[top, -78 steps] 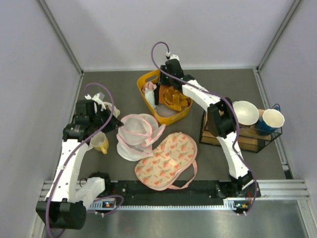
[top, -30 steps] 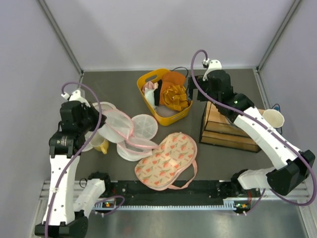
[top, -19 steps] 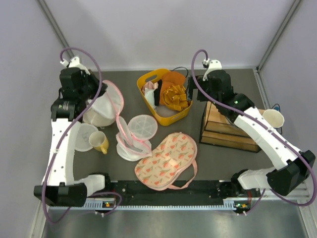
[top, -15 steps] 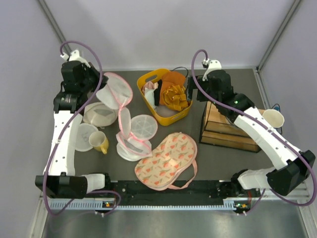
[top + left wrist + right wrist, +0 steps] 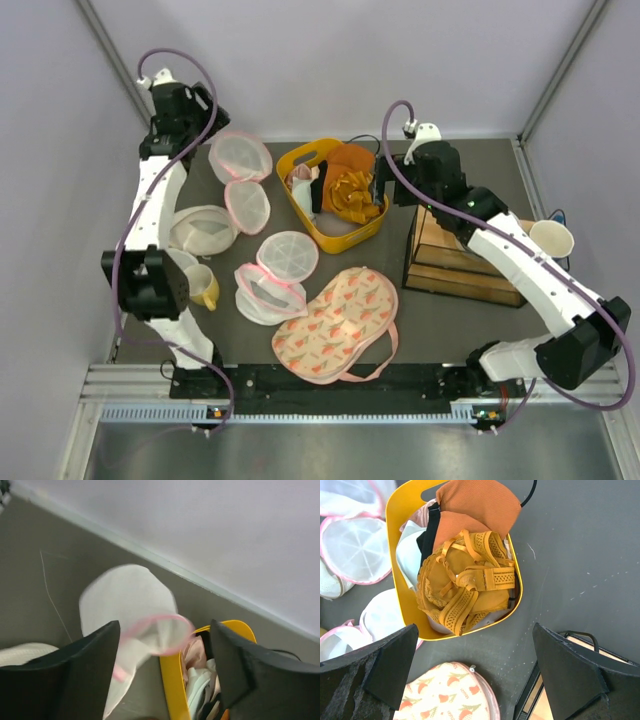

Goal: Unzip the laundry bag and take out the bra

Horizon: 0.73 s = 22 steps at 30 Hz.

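L pincer (image 5: pixel 164 630): released, jaws wide, nothing btwn them. Just beyond it is the laundry bag (image 5: pixel 130 595), blurred in wrist view. Overhead view shows two pink-edged domes spread open at back left of worktop (image 5: pixel 430 335), near rim of yellow basket (image 5: pixel 395 565). Can't tell if bag rests on worktop or hangs in air.

R pincer (image 5: pixel 475 630): also released, empty, hovering over basket. Bra (image 5: pixel 465 587) sits on top of pile inside, partly over orange cloth (image 5: pixel 475 502), straps looped loose. Bra is out of bag, so task looks all but done.

Risks, as judged:
- Dome nearest basket could flop over rim and cover bra.
- If R pincer drops, a finger may hook a strap and drag bra out.
- L arm (image 5: pixel 150 215) is stretched far toward back wall (image 5: pixel 225 530); hasty pull-back could sweep bag along.
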### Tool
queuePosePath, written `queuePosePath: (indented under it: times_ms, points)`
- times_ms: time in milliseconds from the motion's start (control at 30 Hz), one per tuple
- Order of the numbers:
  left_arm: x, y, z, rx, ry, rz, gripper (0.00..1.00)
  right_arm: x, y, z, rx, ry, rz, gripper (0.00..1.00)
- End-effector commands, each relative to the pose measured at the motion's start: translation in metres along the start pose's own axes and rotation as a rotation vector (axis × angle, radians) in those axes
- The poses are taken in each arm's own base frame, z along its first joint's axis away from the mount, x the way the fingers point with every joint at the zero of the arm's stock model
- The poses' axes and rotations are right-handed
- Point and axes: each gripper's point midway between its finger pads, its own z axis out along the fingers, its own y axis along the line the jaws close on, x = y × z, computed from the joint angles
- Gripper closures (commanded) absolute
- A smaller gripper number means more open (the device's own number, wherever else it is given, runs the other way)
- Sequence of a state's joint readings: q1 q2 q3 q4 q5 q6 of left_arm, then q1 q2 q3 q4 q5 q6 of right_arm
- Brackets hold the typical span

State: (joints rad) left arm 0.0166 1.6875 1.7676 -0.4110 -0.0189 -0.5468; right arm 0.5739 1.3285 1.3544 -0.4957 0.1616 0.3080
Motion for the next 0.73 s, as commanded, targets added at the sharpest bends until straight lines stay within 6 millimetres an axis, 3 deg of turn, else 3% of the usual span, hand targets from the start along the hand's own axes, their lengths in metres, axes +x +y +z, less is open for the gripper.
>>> queuePosePath:
  times_ms: [0, 33, 67, 133, 167, 233, 267, 300, 333, 367, 400, 433, 500, 533, 700]
  points:
    - [0.016, 0.012, 0.008, -0.049, 0.082, 0.005, 0.08, -0.005, 0.005, 0.001, -0.01, -0.026, 0.021, 0.01]
    - [0.018, 0.011, 0.004, -0.038, 0.082, 0.005, 0.05, -0.005, 0.005, 0.001, -0.01, -0.026, 0.022, 0.01]
    - [0.034, 0.014, 0.001, -0.024, 0.118, 0.007, 0.04, -0.006, 0.005, 0.001, -0.01, -0.028, 0.021, 0.01]
    - [0.029, 0.002, -0.022, 0.042, 0.101, 0.005, 0.03, -0.006, 0.006, 0.001, -0.014, -0.028, 0.022, 0.01]
    - [0.045, 0.007, -0.028, 0.05, 0.137, 0.008, 0.03, -0.006, 0.006, 0.001, -0.012, -0.029, 0.025, 0.01]
    - [0.044, -0.007, -0.058, 0.132, 0.122, 0.013, 0.04, -0.006, 0.006, 0.002, -0.014, -0.03, 0.028, 0.01]
    - [0.067, 0.004, -0.061, 0.128, 0.159, 0.023, 0.04, -0.004, 0.006, 0.002, -0.015, -0.026, 0.031, 0.01]
    - [0.066, 0.0, -0.079, 0.159, 0.137, 0.028, 0.04, -0.004, 0.006, 0.003, -0.014, -0.028, 0.034, 0.01]
    - [0.078, 0.0, -0.086, 0.186, 0.16, 0.027, 0.04, -0.005, 0.006, 0.003, -0.013, -0.03, 0.036, 0.01]
    - [0.103, 0.013, -0.088, 0.177, 0.2, 0.025, 0.04, -0.005, 0.005, 0.002, -0.009, -0.031, 0.038, 0.01]
    - [0.106, 0.013, -0.102, 0.193, 0.192, 0.024, 0.04, -0.006, 0.005, 0.001, -0.01, -0.036, 0.04, 0.01]
    - [0.127, 0.024, -0.106, 0.183, 0.235, 0.02, 0.04, -0.007, 0.005, 0.001, -0.007, -0.037, 0.04, 0.01]
    - [0.136, 0.025, -0.123, 0.215, 0.24, 0.032, 0.04, -0.008, 0.004, -0.001, -0.004, -0.046, 0.042, 0.01]
    - [0.151, 0.033, -0.127, 0.205, 0.27, 0.035, 0.04, -0.009, 0.003, -0.002, -0.001, -0.048, 0.042, 0.01]
    - [0.164, 0.041, -0.152, 0.209, 0.288, 0.058, 0.04, -0.012, -0.001, -0.002, 0.02, -0.06, 0.045, 0.01]
